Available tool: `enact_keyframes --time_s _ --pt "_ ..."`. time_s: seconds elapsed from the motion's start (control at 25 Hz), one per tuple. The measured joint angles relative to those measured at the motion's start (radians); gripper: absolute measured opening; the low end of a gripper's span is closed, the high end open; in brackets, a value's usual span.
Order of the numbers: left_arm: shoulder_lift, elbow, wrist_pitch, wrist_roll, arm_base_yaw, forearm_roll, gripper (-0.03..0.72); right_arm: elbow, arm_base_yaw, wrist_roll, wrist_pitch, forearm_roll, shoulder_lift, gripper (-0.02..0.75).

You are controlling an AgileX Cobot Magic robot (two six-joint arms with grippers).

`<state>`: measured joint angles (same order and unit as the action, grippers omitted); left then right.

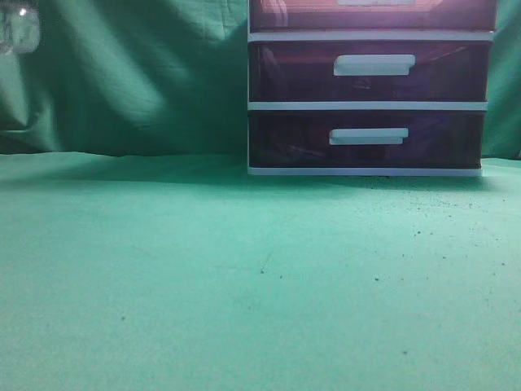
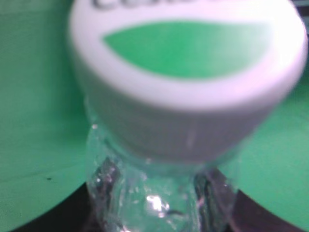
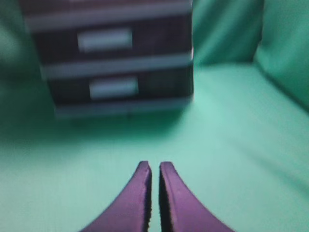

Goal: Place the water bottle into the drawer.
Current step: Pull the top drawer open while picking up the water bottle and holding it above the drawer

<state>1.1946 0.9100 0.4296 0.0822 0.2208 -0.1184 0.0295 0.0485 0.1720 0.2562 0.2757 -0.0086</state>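
Far left, top corner of the exterior view: bottle (image 1: 18, 28), only a clear glinting sliver, high above the cloth (image 1: 244, 277) and well apart from the chest (image 1: 370, 104). Up close in the left wrist view: white cap (image 2: 186, 82) with a green leaf mark filling the frame, clear neck below it, dark shapes either side at the bottom edge. Probably the left gripper clenched on the bottle just under the cap, judging by those shapes and the height off the cloth. Fingertips themselves not clearly seen.

Risk here: thin, slick plastic held near the neck. Could swing or slip on a fast sweep rightward. Could crush and pop loose under too hard a squeeze.

Centre: bare cloth, a few dark specks, nothing to snag on.

Right: chest with three dark drawers and white handles. Drawer (image 1: 373, 12) cut off by the top edge of the exterior view; looks flush with the frame, though hard to be sure. If closed, no way in for the bottle yet. Carried over too soon, likely to knock the front or the frame.

Right gripper (image 3: 154, 169): fingers pressed nearly together, grasping nothing, low over the cloth and facing the chest. Aimed nearer the lower handles than the top one. Wrong handle hooked, wrong drawer opened. Light chest might also slide on the cloth under a pull.
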Motion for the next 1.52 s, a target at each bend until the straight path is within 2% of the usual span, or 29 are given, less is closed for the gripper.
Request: enact_keyframes --time_s 0.16,0.24,0.4,0.6,0.72,1.04,1.2,1.32,1.36,1.52 --pt "-0.081 0.014 0.089 0.002 0.112 0.000 0.276 0.000 0.000 -0.002 -0.318 0.105 0.000 0.047" --pt "-0.108 0.014 0.107 0.004 0.157 0.000 0.276 -0.015 0.000 -0.003 -0.379 0.126 0.000 0.047" --pt "-0.126 0.014 0.121 0.004 0.196 0.000 0.276 -0.160 0.000 -0.005 -0.303 0.154 0.103 0.047" --pt "-0.126 0.014 0.125 0.007 0.198 0.016 0.276 -0.404 0.000 0.014 -0.001 0.155 0.409 0.047" --pt "-0.126 0.014 0.125 0.007 0.198 0.018 0.276 -0.510 0.000 0.099 0.054 0.154 0.621 0.047" --pt "-0.126 0.014 0.116 0.007 0.198 0.022 0.276 -0.879 0.000 0.788 0.040 0.150 1.085 0.047" --pt "-0.126 0.014 0.114 0.007 0.198 0.022 0.276 -1.016 0.011 1.033 -0.052 0.150 1.267 0.251" --pt "-0.126 0.014 0.113 0.009 0.198 0.022 0.276 -1.067 0.063 1.219 -0.125 0.150 1.366 0.410" --pt "-0.126 0.014 0.113 0.009 0.198 0.022 0.276 -1.071 0.090 1.282 -0.160 0.150 1.396 0.440" --pt "-0.126 0.014 0.112 0.009 0.198 0.022 0.276 -1.074 0.181 1.462 -0.351 0.150 1.510 0.440"
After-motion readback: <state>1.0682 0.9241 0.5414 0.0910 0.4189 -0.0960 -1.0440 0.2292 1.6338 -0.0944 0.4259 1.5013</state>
